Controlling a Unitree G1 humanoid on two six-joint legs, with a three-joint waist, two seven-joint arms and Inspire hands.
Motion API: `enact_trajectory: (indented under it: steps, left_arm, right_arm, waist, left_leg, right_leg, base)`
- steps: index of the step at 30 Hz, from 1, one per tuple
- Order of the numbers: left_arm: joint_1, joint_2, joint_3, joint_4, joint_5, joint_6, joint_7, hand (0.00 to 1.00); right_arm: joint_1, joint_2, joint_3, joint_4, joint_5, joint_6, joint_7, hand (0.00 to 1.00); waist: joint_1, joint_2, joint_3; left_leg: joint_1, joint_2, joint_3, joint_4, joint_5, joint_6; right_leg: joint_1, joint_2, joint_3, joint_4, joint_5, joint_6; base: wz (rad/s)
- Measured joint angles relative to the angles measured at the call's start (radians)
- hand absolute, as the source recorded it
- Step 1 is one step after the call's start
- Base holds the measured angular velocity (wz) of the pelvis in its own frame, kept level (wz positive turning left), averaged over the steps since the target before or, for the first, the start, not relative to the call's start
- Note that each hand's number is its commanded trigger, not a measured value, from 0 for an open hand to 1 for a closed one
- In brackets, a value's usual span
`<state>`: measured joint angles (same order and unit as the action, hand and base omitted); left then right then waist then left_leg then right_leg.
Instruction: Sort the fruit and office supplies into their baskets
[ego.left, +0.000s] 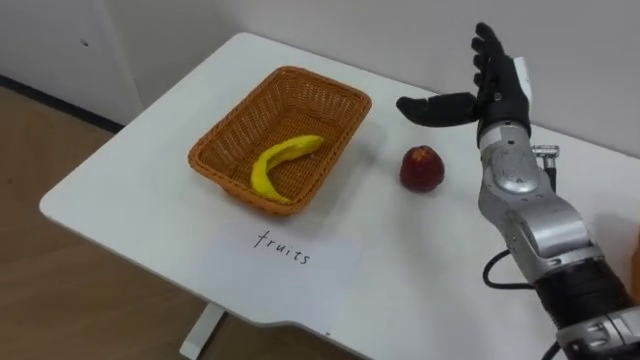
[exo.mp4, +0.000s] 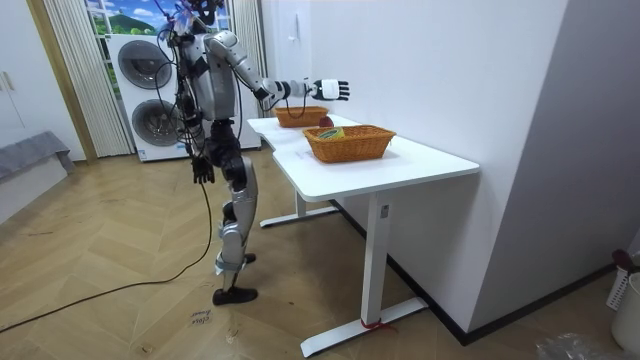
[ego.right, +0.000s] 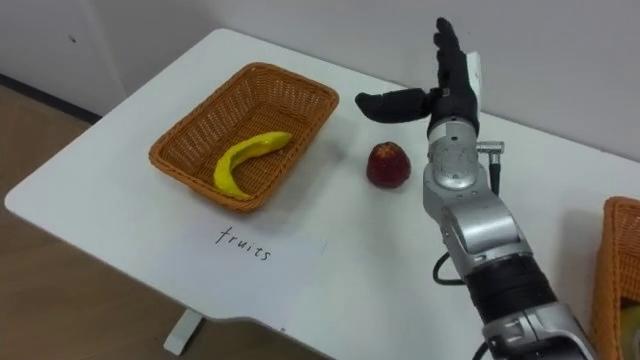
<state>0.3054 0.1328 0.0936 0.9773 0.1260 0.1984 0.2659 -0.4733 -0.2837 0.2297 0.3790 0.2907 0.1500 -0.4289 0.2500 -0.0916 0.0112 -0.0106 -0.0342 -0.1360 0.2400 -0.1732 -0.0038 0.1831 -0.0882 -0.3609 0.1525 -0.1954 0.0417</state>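
- Bench (ego.left: 150, 210) top looked smooth, white and matt.
- Basket (ego.left: 215, 135) was woven wicker, ribbed and rough.
- Banana (ego.left: 280, 160) skin was smooth and dull.
- Apple (ego.left: 422, 168) skin showed a slight gloss.
- Label (ego.left: 290, 255) was plain matt paper.
- Right hand (ego.left: 490, 85) had matt black plastic fingers.
- Floor (ego.left: 60, 290) was wood plank with a low sheen.

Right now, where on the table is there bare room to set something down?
Widest bare patch: the table left of the basket, toward its rounded corner. Another: in front of the apple, between the paper label and the right arm. Crowded: the gap between basket and apple, with the open right hand just beyond it.
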Motion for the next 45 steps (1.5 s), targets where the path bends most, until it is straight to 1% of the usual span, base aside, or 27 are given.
enact_trajectory:
  steps: [3,4,5,9,11,16,18,23,25,33,37,41,45]
  left_arm:
    - [0.004,-0.004,-0.001,-0.004,0.000,-0.001,-0.004,0.00]
    - [0.004,-0.006,-0.001,-0.005,0.000,-0.002,-0.007,0.00]
    - [0.004,-0.009,-0.001,-0.006,-0.001,-0.002,-0.009,0.00]
    - [0.009,-0.008,-0.015,-0.006,-0.002,-0.002,-0.013,0.00]
    - [0.014,-0.009,-0.021,-0.007,-0.003,-0.002,-0.016,0.00]
    - [0.017,-0.009,-0.021,-0.016,-0.003,-0.001,-0.017,0.00]
    - [0.017,-0.008,-0.021,-0.016,-0.003,-0.001,-0.017,0.00]
    - [0.019,-0.009,-0.020,-0.016,-0.003,-0.004,-0.020,0.00]
    - [0.021,-0.009,-0.020,-0.016,-0.003,-0.008,-0.021,0.00]
    - [0.021,-0.009,-0.018,-0.016,-0.003,-0.010,-0.023,0.00]
    - [0.021,-0.013,-0.018,-0.017,-0.003,-0.010,-0.023,0.00]
    - [0.022,-0.014,-0.018,-0.018,-0.003,-0.010,-0.023,0.00]
    - [0.026,-0.015,-0.018,-0.018,-0.003,-0.010,-0.029,0.00]
  right_arm:
    - [0.018,0.007,0.000,0.013,0.016,0.000,-0.006,0.00]
    - [0.020,0.007,0.000,0.017,0.016,-0.004,-0.005,0.00]
    - [0.021,0.009,0.001,0.036,0.016,-0.020,-0.004,0.00]
    - [0.022,0.016,0.001,0.093,0.016,-0.025,0.008,0.00]
    - [0.022,0.023,0.001,0.124,0.016,-0.026,0.022,0.00]
    - [0.023,0.026,0.001,0.146,0.016,-0.026,0.048,0.00]
    - [0.023,0.026,0.001,0.146,0.014,-0.026,0.053,0.00]
    - [0.023,0.026,-0.003,0.146,0.013,-0.028,0.064,0.00]
    - [0.023,0.026,-0.007,0.146,0.014,-0.028,0.073,0.00]
    - [0.030,0.026,-0.016,0.146,0.014,-0.031,0.096,0.00]
    - [0.042,0.025,-0.019,0.146,0.014,-0.031,0.118,0.00]
    - [0.066,0.026,-0.018,0.146,0.012,-0.031,0.139,0.00]
    - [0.070,0.026,-0.018,0.146,0.012,-0.031,0.154,0.00]
  waist:
    - [0.002,0.001,0.0007]
    - [0.003,0.003,0.0021]
    - [0.002,0.005,0.0026]
    - [0.002,0.012,0.0057]
    - [0.002,0.016,0.0044]
    - [0.002,0.018,0.0035]
    - [0.000,0.019,0.0018]
    - [0.000,0.027,-0.0060]
    - [0.000,0.029,-0.0073]
    - [-0.006,0.030,-0.0072]
    - [-0.008,0.030,-0.0072]
    - [-0.002,0.030,-0.0069]
    - [-0.002,0.031,-0.0062]
  left_leg:
    - [0.005,-0.001,-0.006,0.003,0.000,0.000]
    - [0.005,-0.002,-0.007,0.002,0.000,0.000]
    - [0.005,-0.002,-0.008,0.002,0.000,0.000]
    - [0.003,-0.003,-0.008,0.001,0.000,0.000]
    - [0.003,-0.003,-0.008,-0.001,0.000,0.000]
    - [0.003,-0.003,-0.007,0.000,0.000,0.000]
    - [0.003,-0.004,-0.007,0.002,0.000,0.000]
    - [0.004,-0.004,-0.005,0.002,0.000,0.000]
    - [0.005,-0.004,-0.005,0.000,0.001,0.001]
    - [0.004,-0.006,-0.005,-0.003,0.001,0.001]
    - [0.003,-0.013,-0.005,-0.004,0.003,0.005]
    - [0.001,-0.015,-0.005,-0.005,0.004,0.006]
    - [0.001,-0.015,-0.006,-0.005,0.004,0.006]
  right_leg:
    - [0.007,0.000,-0.003,0.000,-0.001,0.001]
    - [0.007,0.000,-0.003,0.000,-0.001,0.002]
    - [0.007,0.000,-0.003,-0.001,-0.001,0.002]
    - [0.007,-0.001,-0.004,-0.001,-0.002,0.003]
    - [0.006,-0.001,-0.008,-0.001,-0.002,0.003]
    - [0.006,-0.001,-0.009,-0.001,-0.003,0.005]
    - [0.006,-0.002,-0.009,-0.001,-0.003,0.005]
    - [0.006,-0.003,-0.008,-0.001,-0.003,0.005]
    - [0.007,-0.003,-0.008,-0.001,-0.003,0.005]
    - [0.008,-0.005,-0.013,-0.001,-0.003,0.006]
    - [0.008,-0.013,-0.015,0.000,-0.007,0.012]
    - [0.008,-0.015,-0.015,0.001,-0.008,0.012]
    - [0.008,-0.015,-0.017,0.000,-0.008,0.013]
  base:
    - [0.07]
    - [0.00]
    - [0.00]
    - [0.00]
    - [0.00]
    - [0.00]
    - [0.00]
    - [0.00]
    - [0.00]
    - [0.00]
    - [0.00]
    - [0.00]
    - [0.00]
